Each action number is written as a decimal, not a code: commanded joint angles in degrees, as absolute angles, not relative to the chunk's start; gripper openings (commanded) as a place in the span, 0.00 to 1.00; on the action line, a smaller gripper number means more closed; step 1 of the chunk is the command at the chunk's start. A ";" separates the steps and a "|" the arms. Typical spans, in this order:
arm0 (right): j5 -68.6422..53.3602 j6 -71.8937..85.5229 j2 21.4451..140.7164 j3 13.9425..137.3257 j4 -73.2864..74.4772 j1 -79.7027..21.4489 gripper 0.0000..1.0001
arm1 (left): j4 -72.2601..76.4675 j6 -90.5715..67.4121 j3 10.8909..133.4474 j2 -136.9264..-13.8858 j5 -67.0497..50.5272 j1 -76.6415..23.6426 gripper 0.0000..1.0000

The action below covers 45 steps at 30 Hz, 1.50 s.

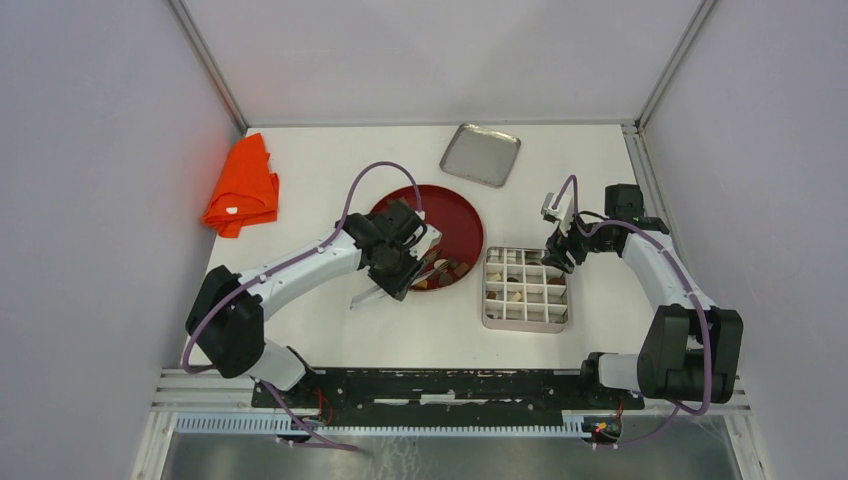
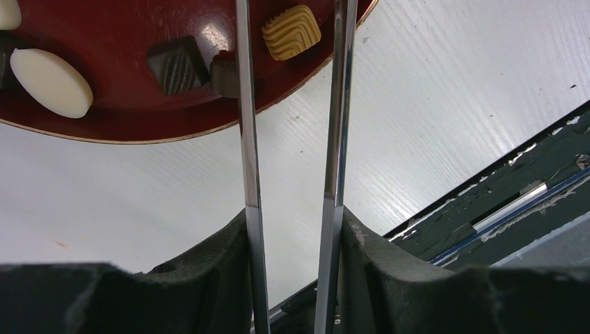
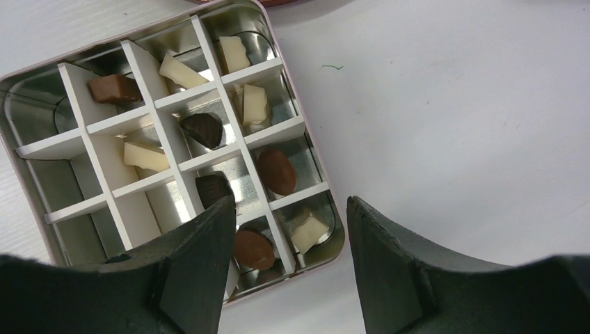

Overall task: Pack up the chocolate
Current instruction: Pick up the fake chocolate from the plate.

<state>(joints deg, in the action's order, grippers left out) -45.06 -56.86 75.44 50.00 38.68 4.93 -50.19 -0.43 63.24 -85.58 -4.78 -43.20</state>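
1. Chocolate [image 1: 447, 272] is split two ways. Loose pieces lie on the red plate [image 2: 111, 118], and the rest sit in the tin [image 1: 487, 322] just right of the plate.
2. Left wrist view, near the plate's near rim: tan ridged square [image 2: 291, 31], dark ridged square [image 2: 178, 65], cream oval [image 2: 51, 81]. One more dark piece [image 2: 224, 75] is partly hidden behind a tweezer blade.
3. Left gripper [image 2: 293, 216] is clamped on the tweezers [image 2: 335, 139], fingers pressing the outer faces of the two blades.
4. The blades stand apart and roughly parallel, reaching over the plate's near rim. The tan ridged square shows between them.
5. The blade tips run out of the wrist frame at the top. In the top view they are too small to tell whether they grip a piece.
6. Right gripper [image 3: 289, 205] has its jaws apart with nothing between them. It hovers over the tin's side facing away from the plate.
7. Inside the tin, a white divider grid [image 3: 167, 132] splits it into cells. Cream, brown and dark pieces lie in separate cells.
8. The silver lid [image 1: 480, 154] lies beyond the plate, a little to its right and apart from it.
9. The orange cloth [image 1: 243, 186] lies left of the plate, well apart.
10. Everything rests on the white table [image 1: 330, 330].
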 commanded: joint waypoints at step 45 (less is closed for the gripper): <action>-47.75 -58.25 75.48 51.06 40.08 5.10 0.66 | -52.11 -2.23 66.26 -86.40 -3.95 -42.98 0.31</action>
<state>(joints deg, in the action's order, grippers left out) -46.09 -57.34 75.48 50.00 39.83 4.95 -50.98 -0.54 63.26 -87.00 -4.93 -43.20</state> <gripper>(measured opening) 0.658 0.445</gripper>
